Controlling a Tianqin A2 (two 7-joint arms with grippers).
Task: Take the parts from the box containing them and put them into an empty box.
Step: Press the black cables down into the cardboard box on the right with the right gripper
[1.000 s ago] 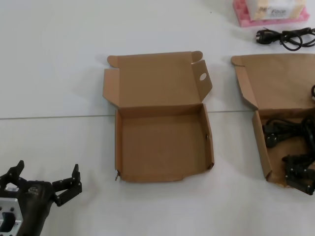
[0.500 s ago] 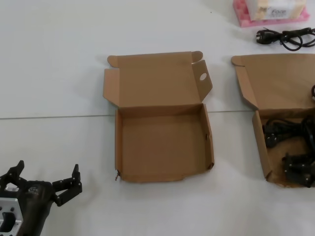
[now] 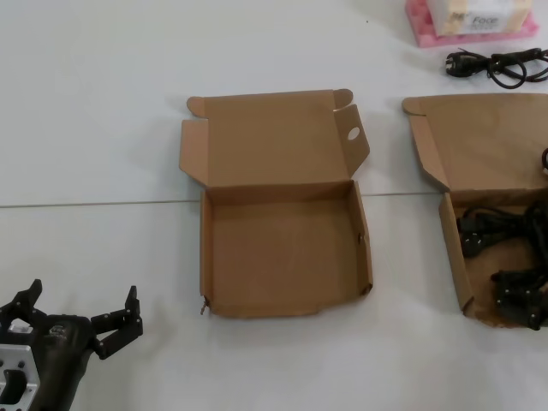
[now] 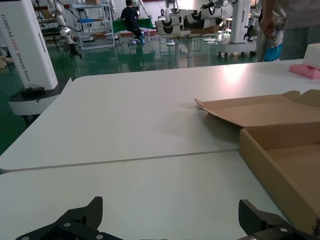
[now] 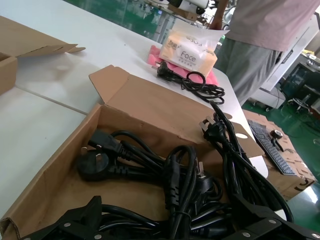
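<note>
Head view: empty box [image 3: 282, 248], a shallow brown cardboard mailer, sits mid-worktop [image 3: 103, 111] w/ hinged lid laid back away from the robot; round hole [image 3: 352, 134] punched in the lid's right side flap; nothing inside the tray. To its right, well apart, the box containing the parts [image 3: 479, 163] runs off the frame edge, lid also folded back; black power cords [image 3: 501, 231] lie tangled in its tray, moulded plugs showing.

Left gripper [image 3: 81, 318] rests low at the near-left corner of the worktop, well clear of the empty box; fingers [image 3: 128, 312] spread wide, nothing between them. Left wrist view confirms: both fingertips far apart over bare worktop, empty box's side wall [image 4: 272, 175] off to one side.

Right gripper [image 3: 518, 295] is down inside the box containing the parts, near its front edge, amid the cords. Right wrist view: its fingers [image 5: 82, 215] splayed wide just above the cord pile [image 5: 170, 185], not closed on any cord; a three-pin plug [image 5: 97, 160] lies near the box's side wall.

Far right of worktop: a separate black cord [image 3: 497, 64] outside the boxes, beside a pink-based tissue pack [image 3: 471, 19]; a person [image 5: 265, 40] stands behind it in the right wrist view.
</note>
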